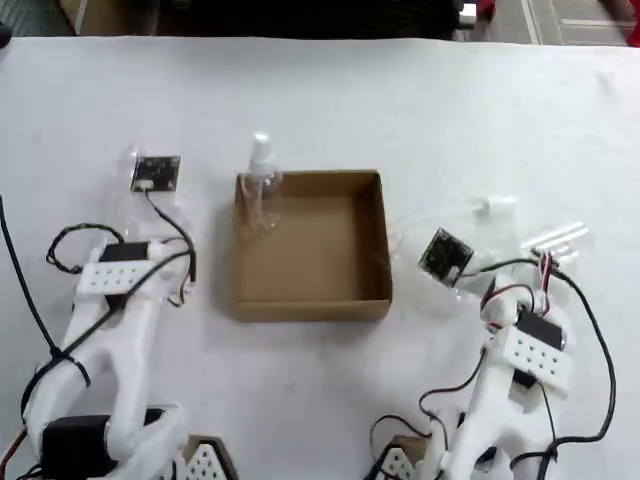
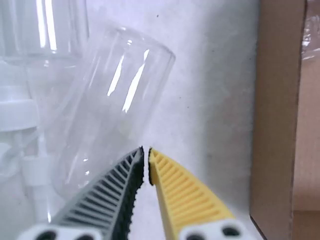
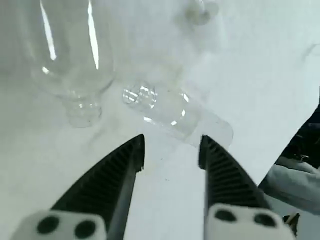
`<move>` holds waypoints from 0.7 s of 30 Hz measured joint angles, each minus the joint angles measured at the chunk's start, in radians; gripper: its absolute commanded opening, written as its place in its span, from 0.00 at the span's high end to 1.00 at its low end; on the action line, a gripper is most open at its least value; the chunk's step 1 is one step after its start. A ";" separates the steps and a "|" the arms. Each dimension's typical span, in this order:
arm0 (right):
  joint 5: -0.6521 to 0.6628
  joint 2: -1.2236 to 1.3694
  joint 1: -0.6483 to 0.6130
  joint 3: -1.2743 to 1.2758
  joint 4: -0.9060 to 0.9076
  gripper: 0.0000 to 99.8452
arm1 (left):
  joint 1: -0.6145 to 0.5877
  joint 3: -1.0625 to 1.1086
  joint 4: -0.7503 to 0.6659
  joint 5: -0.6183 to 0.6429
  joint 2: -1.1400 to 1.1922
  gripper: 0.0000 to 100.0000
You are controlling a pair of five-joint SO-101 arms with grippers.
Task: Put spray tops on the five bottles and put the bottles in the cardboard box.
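The cardboard box (image 1: 311,298) sits mid-table, and its brown wall (image 2: 277,115) shows in the left wrist view. A clear bottle with a white spray top (image 1: 262,185) stands in its far left corner. My left gripper (image 2: 146,167) is shut with nothing in it, its tips against the side of a clear bottle (image 2: 110,110) that leans on the table. A bottle (image 2: 20,110) and white spray tops lie beside that one. My right gripper (image 3: 170,150) is open just short of a small clear bottle (image 3: 175,112) lying on its side. A larger uncapped bottle (image 3: 70,55) lies nearby.
Clear bottles (image 1: 555,238) and a loose spray top (image 1: 495,205) lie on the white table right of the box. Both arms trail black cables (image 1: 60,250) near their bases. The far half of the table is bare white cloth.
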 measured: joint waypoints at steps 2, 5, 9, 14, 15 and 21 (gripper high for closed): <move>0.094 0.000 0.000 0.058 -0.068 0.79 | 0.000 0.000 -0.006 0.000 0.000 0.98; 0.207 0.000 -0.002 0.144 -0.203 0.79 | 0.000 0.000 -0.031 0.000 0.000 0.98; 0.275 0.000 -0.012 0.169 -0.278 0.79 | 0.000 0.000 -0.038 0.000 0.000 0.98; 0.330 0.000 -0.080 0.172 -0.222 0.79 | 0.000 0.000 -0.040 0.000 0.000 0.98; 0.331 0.000 -0.094 0.172 -0.221 0.79 | 0.000 0.000 -0.040 0.000 0.000 0.98; 0.339 0.026 -0.101 0.169 -0.221 0.79 | 0.000 0.000 -0.040 0.000 0.000 0.98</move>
